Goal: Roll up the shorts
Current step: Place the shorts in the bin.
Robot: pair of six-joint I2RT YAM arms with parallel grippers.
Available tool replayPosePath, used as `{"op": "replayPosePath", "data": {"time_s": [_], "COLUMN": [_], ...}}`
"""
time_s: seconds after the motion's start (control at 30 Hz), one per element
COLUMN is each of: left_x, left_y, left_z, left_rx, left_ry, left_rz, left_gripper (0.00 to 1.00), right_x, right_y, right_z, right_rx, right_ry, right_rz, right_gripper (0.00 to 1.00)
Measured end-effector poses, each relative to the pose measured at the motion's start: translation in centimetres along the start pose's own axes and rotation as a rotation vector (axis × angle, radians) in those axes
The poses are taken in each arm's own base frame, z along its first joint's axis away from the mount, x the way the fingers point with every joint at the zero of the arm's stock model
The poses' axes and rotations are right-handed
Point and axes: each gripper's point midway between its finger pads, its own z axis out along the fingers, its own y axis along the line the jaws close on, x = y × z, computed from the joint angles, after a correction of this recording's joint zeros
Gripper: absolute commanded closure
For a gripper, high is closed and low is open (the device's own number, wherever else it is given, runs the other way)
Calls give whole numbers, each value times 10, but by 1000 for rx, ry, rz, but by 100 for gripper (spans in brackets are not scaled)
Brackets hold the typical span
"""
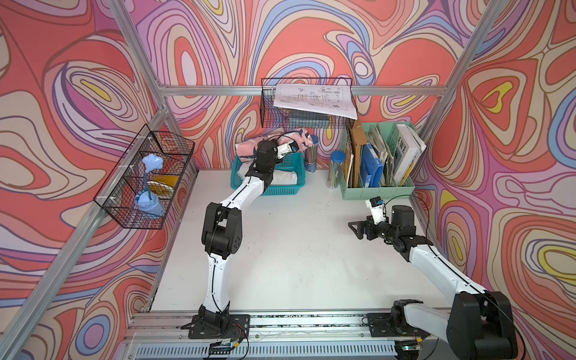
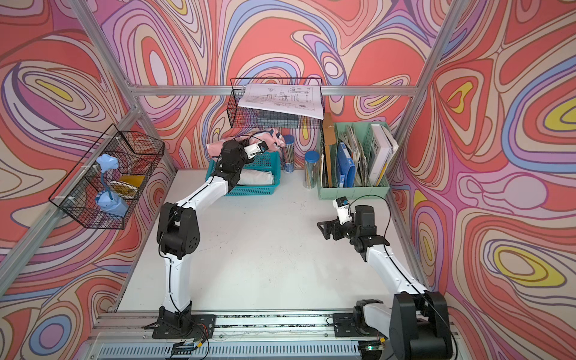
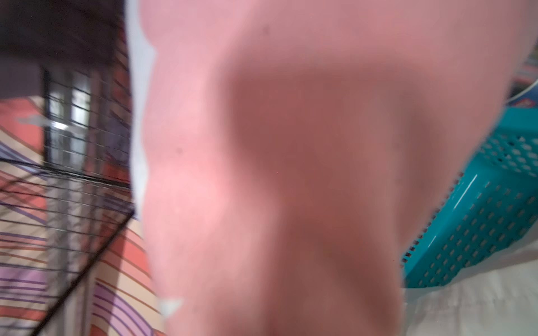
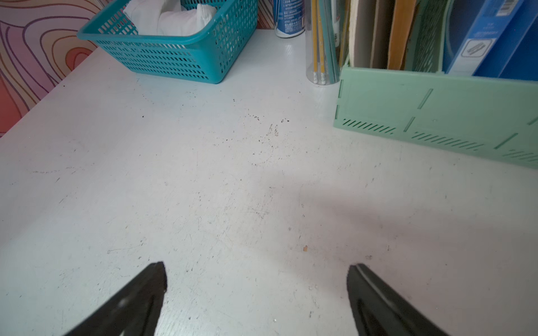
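One white tabletop (image 1: 296, 249) carries a green file rack (image 1: 374, 191) at its far right and a teal basket (image 1: 282, 189) at far centre, apart from the rack. The shorts (image 1: 246, 147), a bunched pink mass, hang lifted just above the teal basket's far rim, below a wall-mounted wire basket (image 1: 268, 103). A plain white cloth (image 4: 168, 17) lies inside the teal basket. The left pincer (image 1: 265, 151) is clenched on the shorts, whose fabric fills the left wrist view. The right pincer (image 4: 257, 264) is released, its jaws spread wide above bare tabletop near the rack.
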Motion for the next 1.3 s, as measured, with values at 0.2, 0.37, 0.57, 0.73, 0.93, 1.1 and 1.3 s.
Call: {"op": "replayPosePath", "data": {"time_s": [0.2, 0.37, 0.57, 0.73, 0.93, 1.1, 1.3], "left_x": [80, 75, 70, 67, 55, 36, 19], "left_y": [-135, -155, -140, -139, -141, -128, -112], "left_z": [21, 19, 18, 17, -2, -30, -50], "left_rx": [276, 357, 340, 346, 482, 615, 705], "left_ry": [88, 40, 22, 14, -21, -66, -110], "left_rz": [-8, -35, -63, -62, -43, -48, -72], "left_gripper": [100, 2, 1, 2, 1, 1, 1], "right_x": [-2, 0, 6, 7, 8, 7, 5], "right_y": [1, 1, 1, 2, 2, 3, 5], "right_z": [-3, -2, 4, 5, 4, 4, 4], "right_rx": [0, -3, -19, -26, -27, -30, -43], "right_ry": [-4, 7, 34, 38, 42, 42, 36], "right_rz": [-3, 2, 16, 19, 21, 22, 24], "right_gripper": [2, 2, 2, 2, 2, 2, 2]}}
